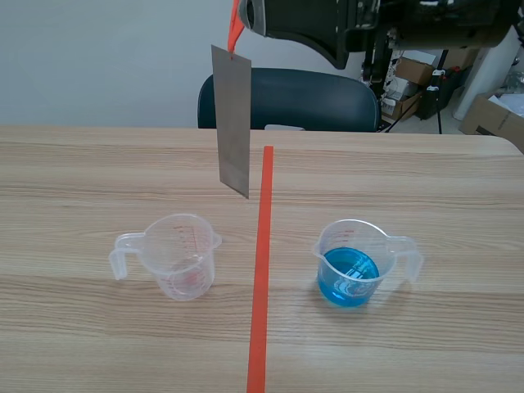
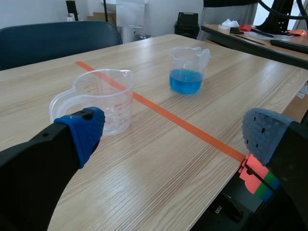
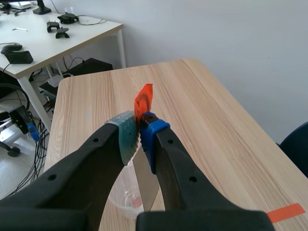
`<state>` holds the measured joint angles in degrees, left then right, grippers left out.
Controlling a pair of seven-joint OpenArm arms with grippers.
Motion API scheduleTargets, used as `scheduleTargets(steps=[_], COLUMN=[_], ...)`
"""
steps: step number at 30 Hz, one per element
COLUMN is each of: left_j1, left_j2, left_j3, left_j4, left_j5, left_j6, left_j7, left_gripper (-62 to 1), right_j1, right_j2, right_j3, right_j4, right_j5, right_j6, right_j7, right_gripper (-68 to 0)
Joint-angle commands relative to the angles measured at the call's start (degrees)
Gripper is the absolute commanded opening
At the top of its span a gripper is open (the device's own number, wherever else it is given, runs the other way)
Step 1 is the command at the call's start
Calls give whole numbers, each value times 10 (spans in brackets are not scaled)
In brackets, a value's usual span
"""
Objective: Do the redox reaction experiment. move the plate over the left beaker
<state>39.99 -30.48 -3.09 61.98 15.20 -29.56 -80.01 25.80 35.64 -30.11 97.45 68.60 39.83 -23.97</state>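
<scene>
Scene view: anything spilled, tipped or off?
Nothing stands out. The left beaker and the right beaker with blue liquid stand upright, no spill visible. The plate hangs slightly tilted by its orange tab from the right gripper.

Soft, even light fills the room. The table (image 1: 98, 164) is bright, without hard glare. The clear beaker (image 1: 184, 262) throws only a faint shadow beneath itself; the plate (image 1: 233, 123) hanging above and behind it looks dull grey, unreflecting.
</scene>
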Motion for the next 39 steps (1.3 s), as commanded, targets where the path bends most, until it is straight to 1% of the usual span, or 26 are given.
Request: scheduleTargets(steps=[1,4,7,11,14,16,18,24,25,28,34,36,39], left_j1=[0,0,0,-4,-12,-19,-24,-27,-27,-27,-27,-27,-27], left_j2=[1,1,1,0,0,0,0,0,0,1,1,1,1], left_j3=[-1,-1,-2,-2,-2,-2,-2,-2,-3,-3,-3,-3,-3], left_j4=[9,10,13,15,15,15,15,14,13,13,13,13,13], left_j5=[-6,-6,-6,-3,-3,-3,-3,-13,-17,-43,-53,-69,-106], left_j6=[1,1,1,1,1,1,1,4,4,3,3,3,3], left_j7=[-17,-31,-37,-31,-21,-17,-7,6,11,36,41,42,53], left_gripper=[14,14,14,14,14,14,14,14,14,14,14,14,14], right_j1=[10,10,10,10,10,10,10,10,10,10,10,10,8], right_j2=[-14,-45,-72,-101,-125,-143,-157,-179,-182,-195,-214,-222,-233], right_j3=[12,17,17,17,17,17,17,17,17,16,16,16,15], right_j4=[4,4,3,-7,-21,-33,-43,-50,-49,-49,-49,-49,-49], right_j5=[9,9,5,-1,-16,-28,-30,-30,-30,-35,-51,-56,-56], right_j6=[0,0,-15,-15,-27,-28,-28,-28,-28,-27,-27,-27,-27], right_j7=[-6,-40,-68,-82,-88,-96,-106,-113,-115,-129,-137,-143,-156], right_gripper=[-673,-673,-673,-673,-673,-673,-673,-673,-673,-673,-673,-673,-673])
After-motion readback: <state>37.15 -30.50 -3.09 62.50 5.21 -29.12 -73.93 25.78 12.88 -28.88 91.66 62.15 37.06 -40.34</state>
